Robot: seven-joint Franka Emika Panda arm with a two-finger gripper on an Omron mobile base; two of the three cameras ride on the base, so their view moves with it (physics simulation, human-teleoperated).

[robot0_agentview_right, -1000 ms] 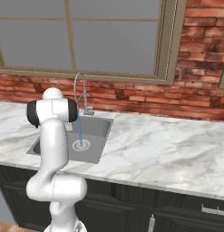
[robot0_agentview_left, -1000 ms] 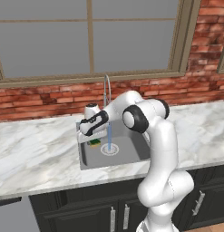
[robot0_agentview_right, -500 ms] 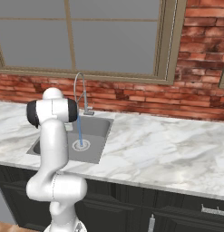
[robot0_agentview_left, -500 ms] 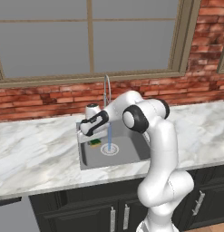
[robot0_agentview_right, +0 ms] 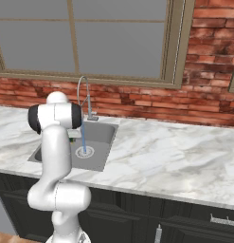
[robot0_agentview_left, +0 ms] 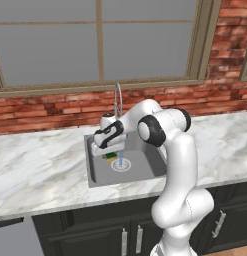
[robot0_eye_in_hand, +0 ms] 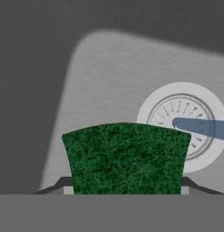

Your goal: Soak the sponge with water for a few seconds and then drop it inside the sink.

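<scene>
Sink (robot0_eye_in_hand: 99, 68) floor behind clamped sponge (robot0_eye_in_hand: 127, 158)

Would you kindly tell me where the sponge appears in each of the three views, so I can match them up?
Left base view: sponge under the gripper, left of the water.
Right base view: a green sliver beside the arm.
Hand view: lower centre, held.
Shared landmark: the drain.

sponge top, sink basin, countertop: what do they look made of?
Sponge: coarse dark green scouring fibre, going by its speckled, fuzzy surface.
Sink: probably brushed metal; grey, matte, with faint streaks.
Counter: white stone with grey veins, looks like polished marble.
</scene>
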